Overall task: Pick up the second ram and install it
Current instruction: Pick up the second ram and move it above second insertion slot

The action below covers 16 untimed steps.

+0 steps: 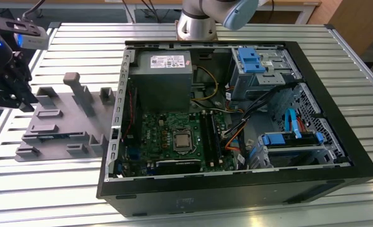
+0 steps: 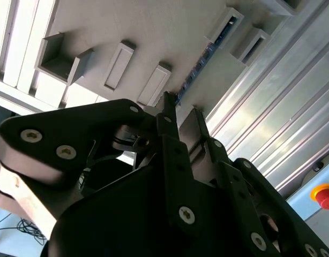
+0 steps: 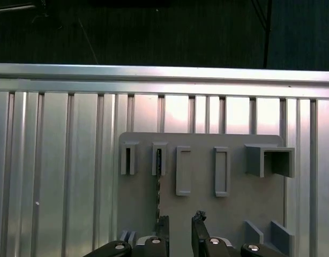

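Note:
The second ram [image 3: 158, 184] stands on edge in a slot of the grey tray [image 3: 245, 206], a thin blue strip seen edge-on. It also shows in the second wrist view as a blue line [image 2: 201, 64] running along the tray [image 2: 154, 32]. My gripper [image 3: 180, 224] hovers above the tray's near end, open with a narrow gap and nothing between its fingers. The ram lines up with one fingertip [image 3: 163, 225], not with the gap. In the exterior view the gripper [image 1: 16, 100] hangs over the tray [image 1: 66, 125] at the exterior view's left.
An open black computer case [image 1: 237, 189] lies on the slatted metal table [image 1: 48, 189], with the green motherboard [image 1: 173, 137], a grey power supply [image 1: 164, 75] and blue drive brackets [image 1: 250, 59] inside. The arm's base [image 1: 196, 23] stands behind the case. A red button [image 2: 326, 195] sits beyond the table.

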Each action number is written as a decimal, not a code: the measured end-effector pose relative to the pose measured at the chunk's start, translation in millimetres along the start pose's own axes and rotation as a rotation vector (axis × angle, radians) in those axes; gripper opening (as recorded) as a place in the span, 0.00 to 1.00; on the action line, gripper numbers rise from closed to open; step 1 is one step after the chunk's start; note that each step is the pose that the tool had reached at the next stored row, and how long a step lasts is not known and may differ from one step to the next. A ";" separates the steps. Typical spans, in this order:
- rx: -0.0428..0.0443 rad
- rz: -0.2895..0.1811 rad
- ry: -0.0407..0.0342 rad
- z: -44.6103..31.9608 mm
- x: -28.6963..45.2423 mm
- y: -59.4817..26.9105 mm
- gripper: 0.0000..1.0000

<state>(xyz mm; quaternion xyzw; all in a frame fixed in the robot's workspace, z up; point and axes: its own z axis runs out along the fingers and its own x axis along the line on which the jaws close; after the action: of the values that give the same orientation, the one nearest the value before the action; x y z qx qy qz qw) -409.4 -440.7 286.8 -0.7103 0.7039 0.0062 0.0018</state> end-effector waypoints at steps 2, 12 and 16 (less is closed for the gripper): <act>0.0001 0.000 -0.0001 1.1 0.0 0.0 0.31; 0.0001 0.001 0.0002 10.2 0.1 -0.1 0.31; 0.0000 0.002 0.0003 13.3 0.2 -0.1 0.31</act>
<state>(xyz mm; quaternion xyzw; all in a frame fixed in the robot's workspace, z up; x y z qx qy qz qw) -409.5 -440.7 273.5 -0.7095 0.7047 0.0061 0.0017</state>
